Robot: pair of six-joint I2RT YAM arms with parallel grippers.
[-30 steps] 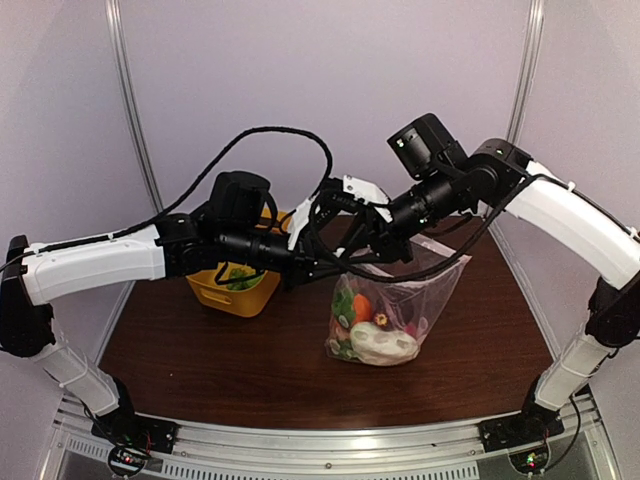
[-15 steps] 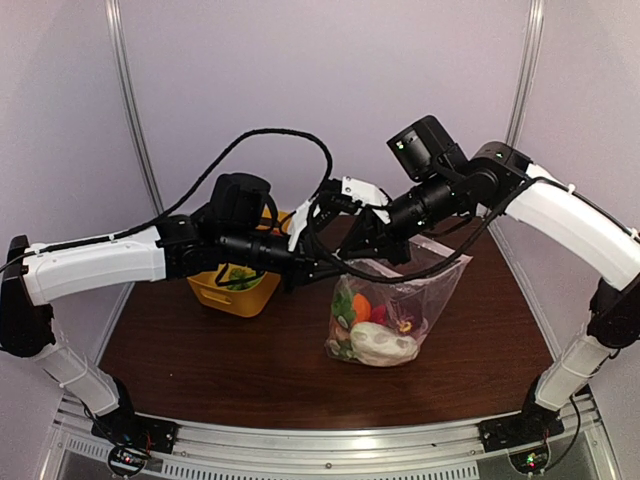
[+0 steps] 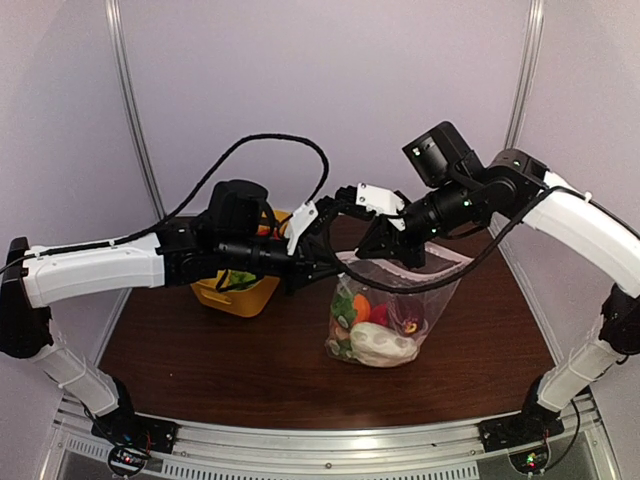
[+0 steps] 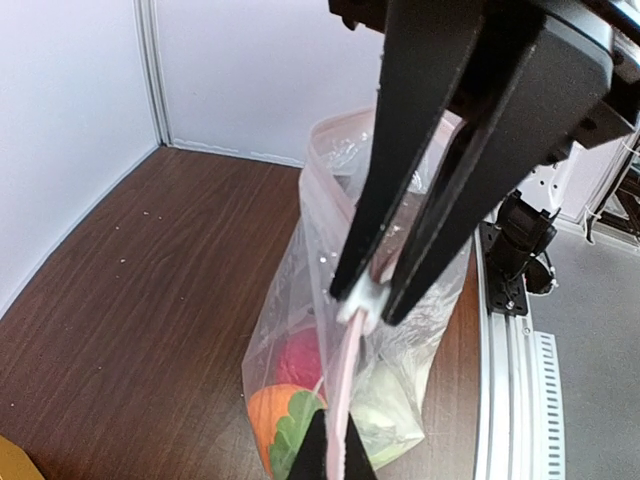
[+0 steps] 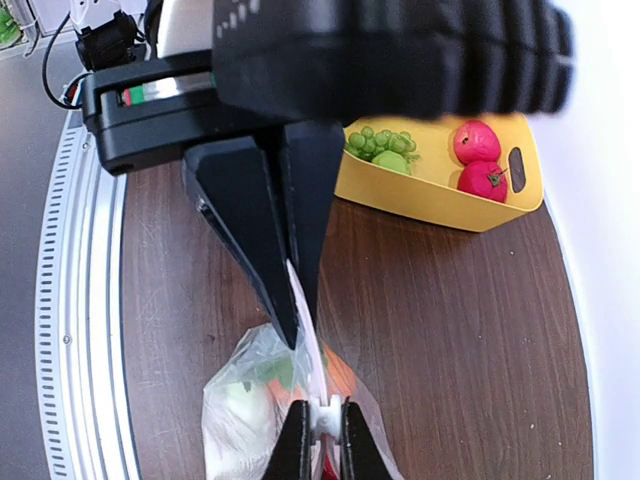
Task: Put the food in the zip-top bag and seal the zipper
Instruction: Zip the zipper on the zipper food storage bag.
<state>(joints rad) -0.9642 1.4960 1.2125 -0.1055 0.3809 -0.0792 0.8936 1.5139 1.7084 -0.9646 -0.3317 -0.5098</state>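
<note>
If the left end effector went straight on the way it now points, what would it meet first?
The right end effector. The left end effector is shut on the bag's pink zipper strip, and the right one's fingers clamp the same strip just ahead, directly in its line. How far ahead is unclear.

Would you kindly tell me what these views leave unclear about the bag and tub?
1. Zipper: how far it is sealed. Left gripper and right gripper cover it in the top view; the wrist views show it edge-on.
2. Food in the bag: count, blurred by crinkled plastic.
3. Tub: in the top view, the left arm hides most of it.
</note>
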